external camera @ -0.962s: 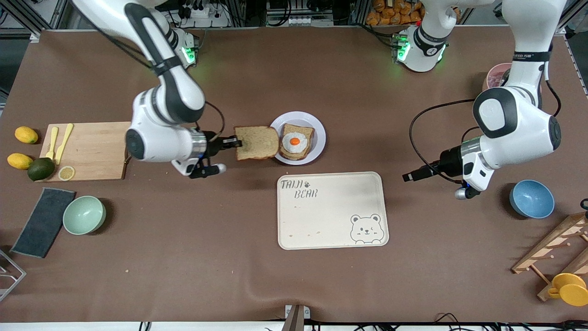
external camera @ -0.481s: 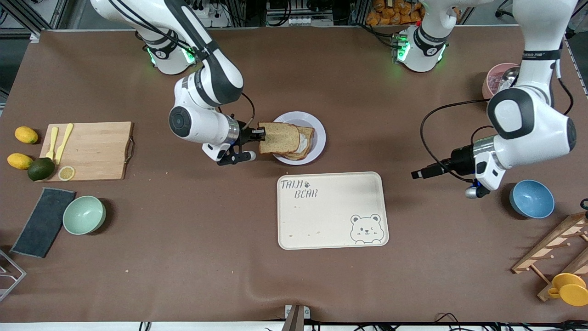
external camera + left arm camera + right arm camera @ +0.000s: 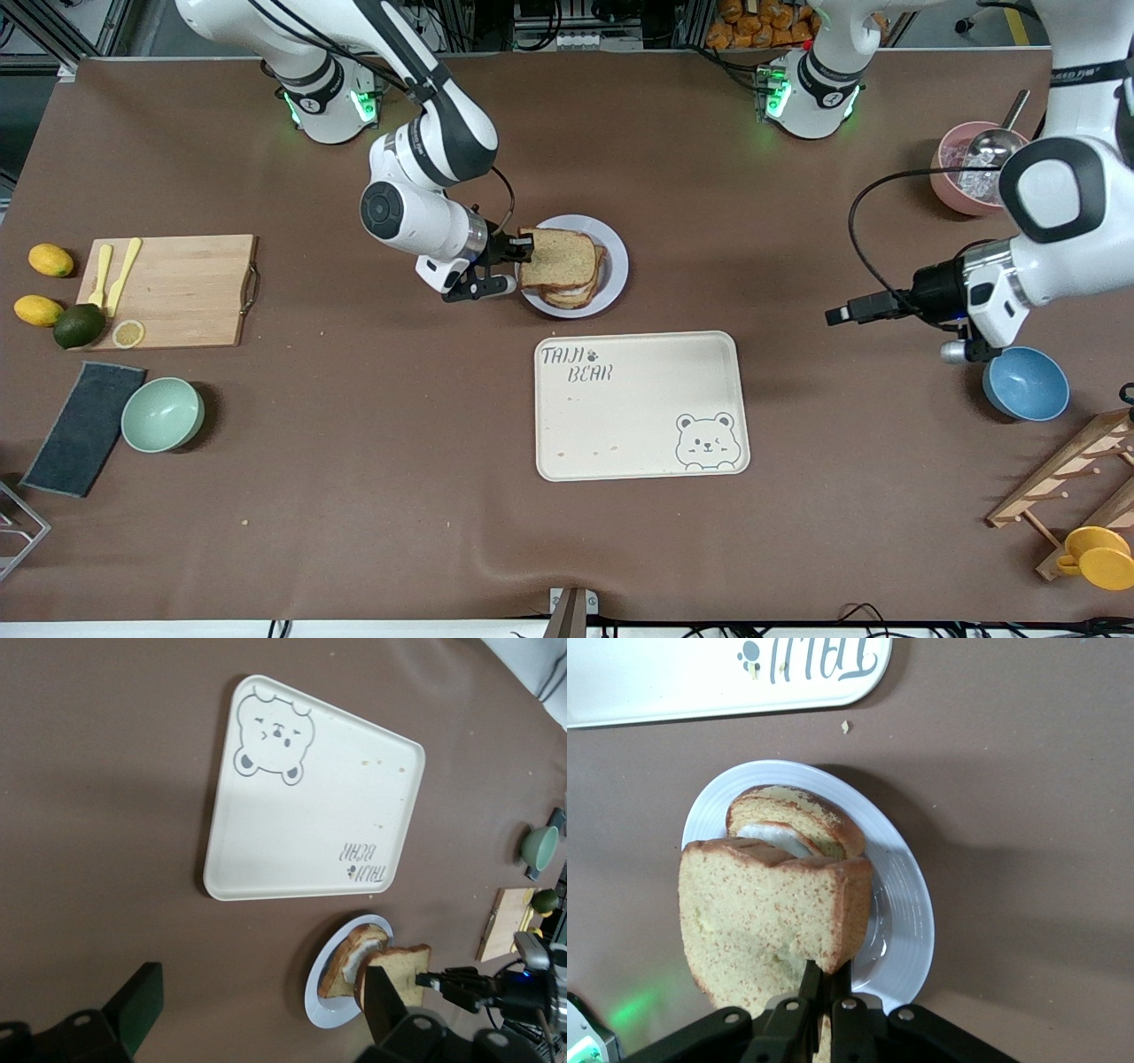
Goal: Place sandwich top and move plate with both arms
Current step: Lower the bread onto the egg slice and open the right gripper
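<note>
Right jaws pinch one sandwich top [image 3: 561,259] over one plate [image 3: 615,257].

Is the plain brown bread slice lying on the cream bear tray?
No, the plain brown bread slice is pinched in the right gripper over the round pale plate, and the cream bear tray holds no bread.

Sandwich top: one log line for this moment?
right gripper: shut on sandwich top, over plate | egg slice: covered | left gripper: waiting over bare table | tray: unused
</note>
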